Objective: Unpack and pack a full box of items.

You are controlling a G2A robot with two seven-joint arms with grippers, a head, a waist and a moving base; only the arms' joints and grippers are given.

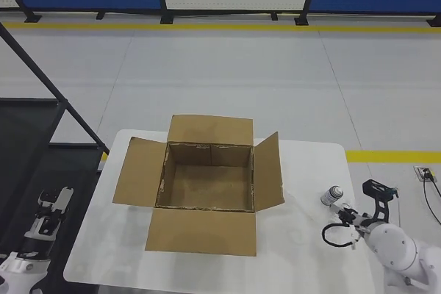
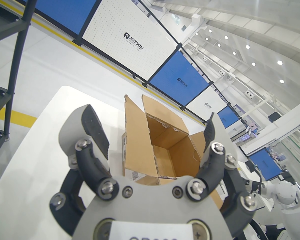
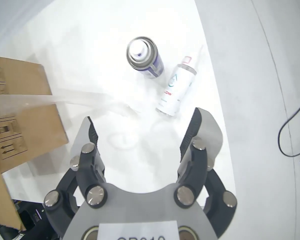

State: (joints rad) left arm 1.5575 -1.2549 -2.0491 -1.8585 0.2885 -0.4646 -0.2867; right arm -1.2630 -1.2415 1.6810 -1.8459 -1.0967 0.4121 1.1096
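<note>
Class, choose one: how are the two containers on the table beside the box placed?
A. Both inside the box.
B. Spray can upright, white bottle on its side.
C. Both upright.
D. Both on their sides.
B: the spray can stands with its top up, and the white bottle lies flat on the table beside it.

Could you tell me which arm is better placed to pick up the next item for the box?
Probably right: the right gripper, open, hangs close by the lying white bottle and upright spray can, while the left gripper, also open, is on the far side of the box from both.
</note>
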